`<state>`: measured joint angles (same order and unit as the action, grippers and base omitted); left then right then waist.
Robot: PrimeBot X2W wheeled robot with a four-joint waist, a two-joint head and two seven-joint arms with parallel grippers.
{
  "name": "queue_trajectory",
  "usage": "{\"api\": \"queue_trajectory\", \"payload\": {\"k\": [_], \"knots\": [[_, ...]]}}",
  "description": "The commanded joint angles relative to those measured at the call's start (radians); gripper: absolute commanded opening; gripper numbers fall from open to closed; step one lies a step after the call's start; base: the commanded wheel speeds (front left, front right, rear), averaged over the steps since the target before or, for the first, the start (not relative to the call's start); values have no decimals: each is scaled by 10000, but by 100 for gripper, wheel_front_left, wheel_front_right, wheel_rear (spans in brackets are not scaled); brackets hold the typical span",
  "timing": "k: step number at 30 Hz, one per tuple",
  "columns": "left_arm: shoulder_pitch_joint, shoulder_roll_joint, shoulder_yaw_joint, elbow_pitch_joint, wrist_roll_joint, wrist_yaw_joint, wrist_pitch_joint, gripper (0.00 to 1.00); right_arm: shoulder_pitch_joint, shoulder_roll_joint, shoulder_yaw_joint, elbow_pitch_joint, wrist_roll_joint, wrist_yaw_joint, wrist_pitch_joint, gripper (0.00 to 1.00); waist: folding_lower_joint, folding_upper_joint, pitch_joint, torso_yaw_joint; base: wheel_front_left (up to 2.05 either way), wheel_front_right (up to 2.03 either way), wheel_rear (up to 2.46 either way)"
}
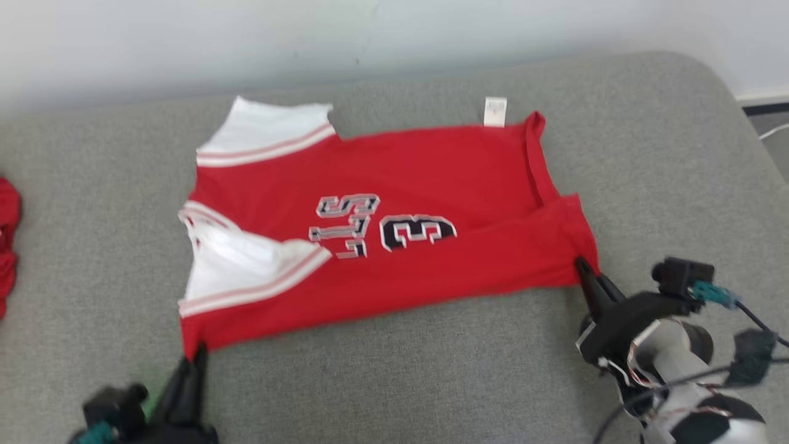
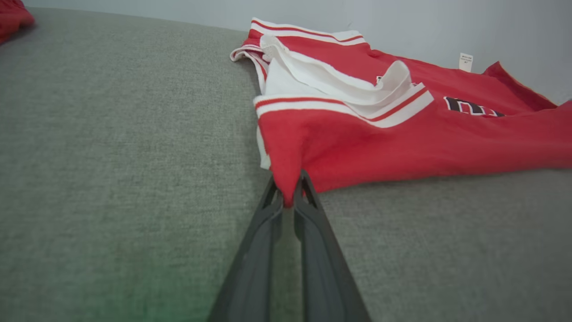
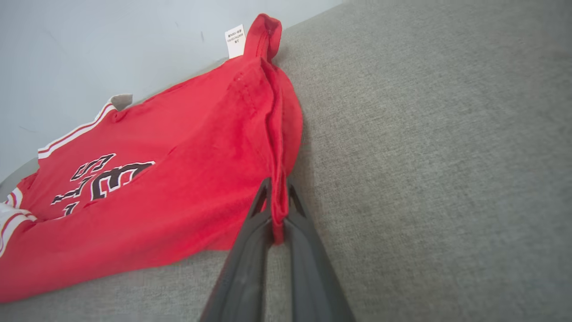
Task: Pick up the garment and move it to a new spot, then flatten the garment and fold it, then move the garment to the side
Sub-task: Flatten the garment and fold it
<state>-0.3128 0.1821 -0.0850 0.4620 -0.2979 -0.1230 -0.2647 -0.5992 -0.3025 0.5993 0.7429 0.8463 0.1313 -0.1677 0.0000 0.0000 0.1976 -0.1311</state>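
The garment (image 1: 425,179) is a red jersey with white striped trim and black-and-white lettering, spread sideways on a grey cushion (image 1: 431,370). My left gripper (image 1: 198,353) is shut on its near left corner; the left wrist view shows the red cloth (image 2: 357,147) pinched between the dark fingertips of the left gripper (image 2: 288,190). At the near right corner my right gripper (image 1: 580,265) is shut on the hem. In the right wrist view the red hem of the garment (image 3: 178,188) runs down between the tips of the right gripper (image 3: 278,201). A small white label (image 1: 495,111) sticks out at the far edge.
Another red cloth (image 1: 7,240) lies at the cushion's left edge. A pale wall (image 1: 370,37) rises right behind the cushion. The cushion's rounded right corner (image 1: 733,123) drops off toward the floor. Cables (image 1: 755,320) trail from my right wrist.
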Motion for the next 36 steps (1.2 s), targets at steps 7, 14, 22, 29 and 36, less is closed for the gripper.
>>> {"api": "queue_trajectory", "payload": {"k": [7, 14, 22, 29, 36], "knots": [[1941, -470, 74, -1270, 102, 32, -20, 0, 1499, -895, -127, -1236, 591, -10, 296, 0, 0, 0, -937, 98, 0, 0, 0], [3494, -829, 76, -2311, -73, 264, -22, 0, 2986, -1458, -682, -2288, 663, -10, 721, 0, 0, 0, -1299, 301, 0, 0, 0], [3970, -868, 21, -2231, -115, 469, -18, 0, 4402, -1119, -1631, -3343, 31, -10, 1485, 0, 0, 0, -1445, 498, 0, 0, 0], [4140, -887, 187, -2085, -52, 525, -20, 0, 5072, -771, -2403, -3925, -674, -10, 2102, 0, 0, 0, -1449, 457, 0, 0, 0], [4318, -965, 377, -2238, -27, 600, -19, 0, 5576, -407, -3203, -4479, -1248, -10, 2639, 0, 0, 0, -1425, 511, 0, 0, 0]]}}
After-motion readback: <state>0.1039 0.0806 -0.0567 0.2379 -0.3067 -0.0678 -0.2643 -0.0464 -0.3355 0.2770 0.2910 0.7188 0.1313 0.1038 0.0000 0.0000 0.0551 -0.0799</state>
